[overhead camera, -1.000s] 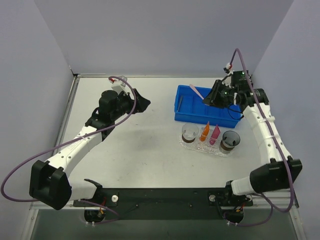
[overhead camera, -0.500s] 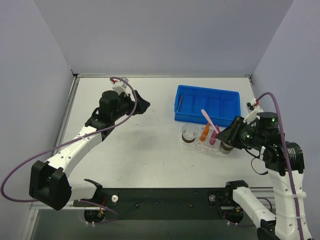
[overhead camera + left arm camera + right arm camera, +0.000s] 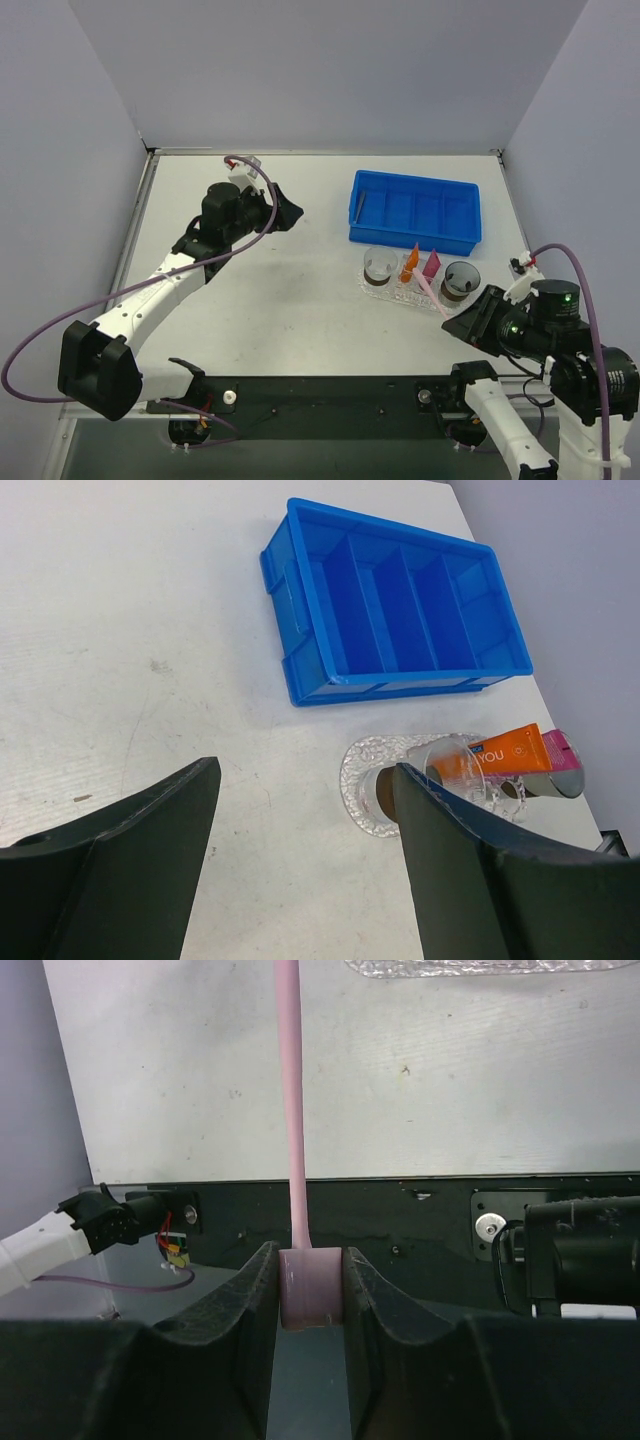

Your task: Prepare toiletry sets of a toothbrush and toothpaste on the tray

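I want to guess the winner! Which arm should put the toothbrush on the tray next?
The right. Its gripper clamps the toothbrush, which points at the tray. The left gripper hangs open and empty, farther away.

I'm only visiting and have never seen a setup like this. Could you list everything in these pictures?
blue bin: one, blue, compartmented, far right of the table
tray: one, clear and bumpy, just in front of the blue bin
cups: two, clear with brown, one at each end of the tray
toothpaste tubes: two, one orange, one magenta, on the tray between the cups
toothbrushes: two, one thin and grey in the left compartment of the blue bin, one pale pink, handle clamped in the right pincer, far end toward the tray
table: one, white, under everything
left pincer: one, black, open, left of the blue bin
right pincer: one, black, shut on the toothbrush, at the near right edge
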Robot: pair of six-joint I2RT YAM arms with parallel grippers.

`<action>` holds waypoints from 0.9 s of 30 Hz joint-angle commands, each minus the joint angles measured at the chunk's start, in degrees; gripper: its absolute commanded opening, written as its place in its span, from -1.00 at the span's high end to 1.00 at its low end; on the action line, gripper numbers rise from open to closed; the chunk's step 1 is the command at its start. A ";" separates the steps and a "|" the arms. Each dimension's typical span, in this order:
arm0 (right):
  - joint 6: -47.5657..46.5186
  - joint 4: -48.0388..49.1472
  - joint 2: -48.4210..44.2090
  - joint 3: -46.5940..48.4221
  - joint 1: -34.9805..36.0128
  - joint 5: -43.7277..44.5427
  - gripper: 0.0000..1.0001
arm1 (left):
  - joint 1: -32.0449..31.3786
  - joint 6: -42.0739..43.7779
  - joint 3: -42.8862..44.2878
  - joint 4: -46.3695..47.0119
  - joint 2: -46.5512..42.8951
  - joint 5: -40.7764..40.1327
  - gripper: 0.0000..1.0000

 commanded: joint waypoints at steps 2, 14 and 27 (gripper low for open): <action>3.88 -9.77 -1.54 -1.50 -0.28 5.54 1.00 | -0.39 -0.26 0.79 2.03 -2.06 0.06 -0.61; 3.54 0.86 0.30 -13.35 -0.37 9.86 1.00 | -0.39 0.09 -0.61 2.12 -3.91 -0.38 -0.61; -9.46 5.44 9.09 -11.78 -11.34 3.19 1.00 | -0.39 -0.44 -1.14 3.18 -3.82 -4.77 -0.61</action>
